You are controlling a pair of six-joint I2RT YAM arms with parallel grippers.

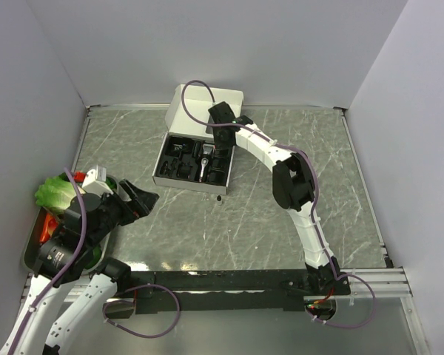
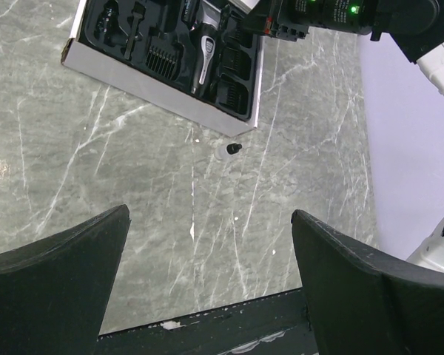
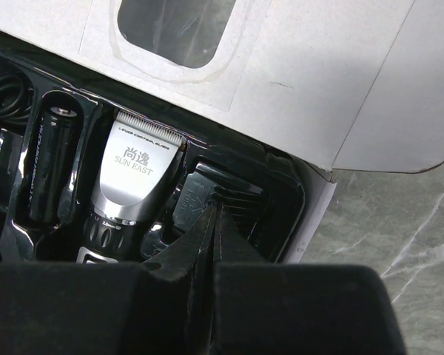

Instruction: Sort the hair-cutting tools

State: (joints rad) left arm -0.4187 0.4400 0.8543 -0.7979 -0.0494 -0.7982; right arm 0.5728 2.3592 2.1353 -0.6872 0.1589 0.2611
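**A:** Top view. You see the white box (image 1: 185,183) at 12 o'clock on the grey surface (image 1: 281,222). Its lid (image 1: 196,103) is thrown back toward the rear wall and its black insert faces up. Your right gripper (image 1: 223,144) is down in the 3 o'clock end of that insert.

**B:** Right wrist view. The jaws are pressed almost together, with only a thin seam between them. Their tips rest at a black comb attachment (image 3: 233,194) seated in its recess. You cannot tell whether they pinch any part of it. The clipper (image 3: 133,174), its silver head marked SUN EAST, lies in its own recess at 9 o'clock of that comb. A black cylinder (image 3: 50,159) sits at 9 o'clock of the clipper. A loop of cord (image 3: 4,92) shows at 10 o'clock.

**A:** Left wrist view. Your left gripper (image 2: 207,270) hovers over bare surface at 8 o'clock of the box, well apart from it. Its jaws are spread wide with nothing between them. Beyond them you see the clipper and further comb pieces lying in the insert.

**B:** Same view. A small bottle (image 2: 228,150), pale with a dark cap, lies on the surface at 5 o'clock of the box, near its corner but not touching. In the top view, a green leafy item (image 1: 53,191) sits at the 9 o'clock edge, beside your left arm.
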